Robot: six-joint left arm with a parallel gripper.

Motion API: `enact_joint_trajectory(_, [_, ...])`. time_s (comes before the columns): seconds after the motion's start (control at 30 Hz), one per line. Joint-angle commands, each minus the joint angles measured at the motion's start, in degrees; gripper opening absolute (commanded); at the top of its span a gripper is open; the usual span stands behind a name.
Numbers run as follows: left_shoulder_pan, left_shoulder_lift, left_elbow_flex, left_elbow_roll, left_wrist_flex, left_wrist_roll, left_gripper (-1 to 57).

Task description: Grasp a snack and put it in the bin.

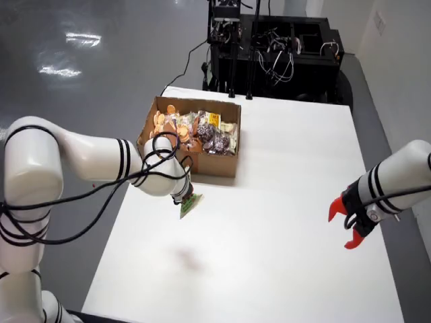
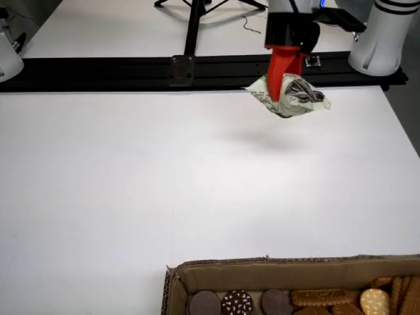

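I have the pincer [image 2: 286, 82] clenched on a snack packet [image 2: 293, 98], hanging clear above the white desk [image 2: 131, 184] so it won't drag. The cardboard bin [image 1: 202, 163], already full of snacks, sits just beyond it in the overhead view.

We find no readable text: the print on the snack packet [image 2: 295, 97] and on the wrappers in the cardboard box [image 1: 222, 165] is too small.
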State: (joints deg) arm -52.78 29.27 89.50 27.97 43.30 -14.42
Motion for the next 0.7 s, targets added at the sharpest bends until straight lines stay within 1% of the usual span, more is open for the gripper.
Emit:
enact_joint_trajectory(0.03, [-0.3, -1.4, -0.3, 0.4, -0.6, 1.3, -0.3])
enact_joint_trajectory(0.17, [-0.5, -2.1, -1.7, 0.6, -1.2, 2.8, -0.4])
enact_joint_trajectory(0.3, [-0.4, -1.2, -5.8, 0.8, -0.8, 5.1, -0.4])
enact_joint_trajectory(0.53, [1.2, 4.4, -17.1, 0.8, 1.2, 9.7, -0.4])
enact_joint_trajectory(0.7, [3.2, 8.2, -23.9, 0.7, 1.3, 12.0, -0.4])
